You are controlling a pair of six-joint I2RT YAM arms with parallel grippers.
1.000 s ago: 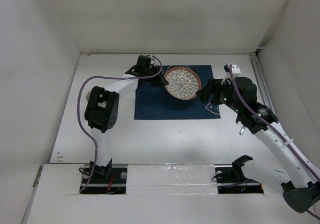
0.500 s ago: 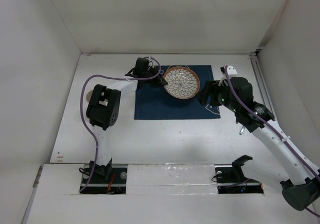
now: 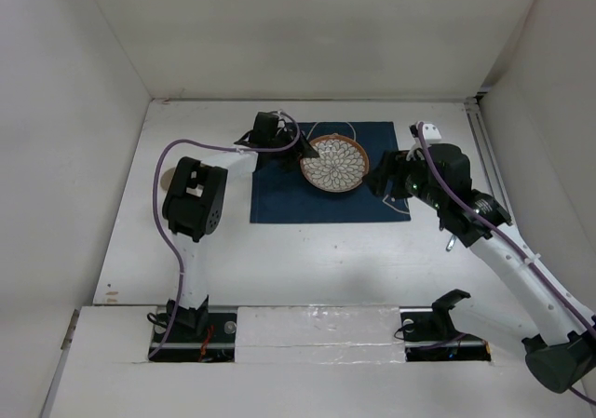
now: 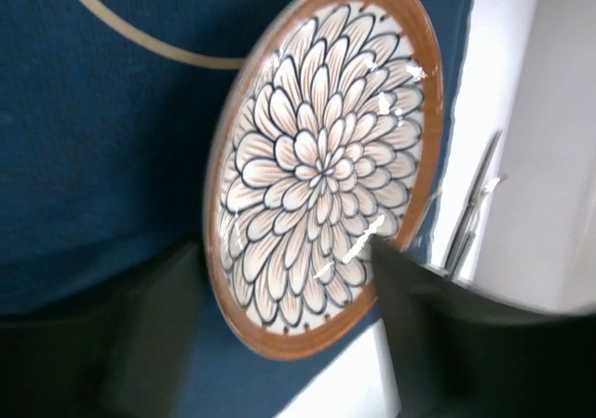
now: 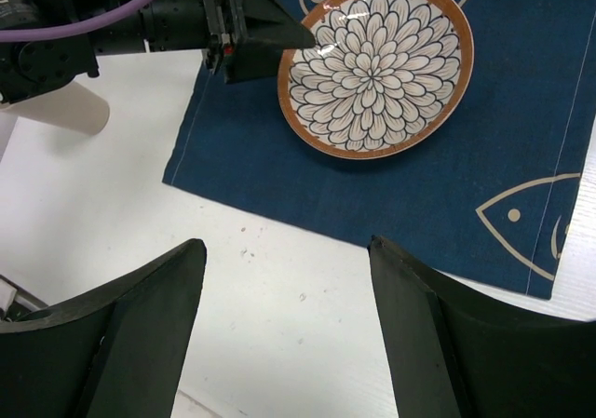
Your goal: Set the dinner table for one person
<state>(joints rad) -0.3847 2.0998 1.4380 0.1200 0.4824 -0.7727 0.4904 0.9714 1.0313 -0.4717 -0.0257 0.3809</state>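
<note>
**At the far edge: plate (image 3: pixel 334 164) by left gripper (image 3: pixel 298 151)**

The left gripper is opening at the plate's left rim. The plate is over the blue mat (image 3: pixel 317 204), which lies mid-table (image 3: pixel 326 250), nearer the far edge. The right gripper (image 5: pixel 289 334) hangs wide open and empty by the mat's right end, towards the table's right edge.

Plate (image 5: pixel 375 67): glossy glazed ceramic. Placemat (image 5: pixel 279 171): matt woven cloth. Dinner table (image 5: pixel 279 306): smooth matt white. Cutlery (image 4: pixel 470 213): shiny metal.
</note>
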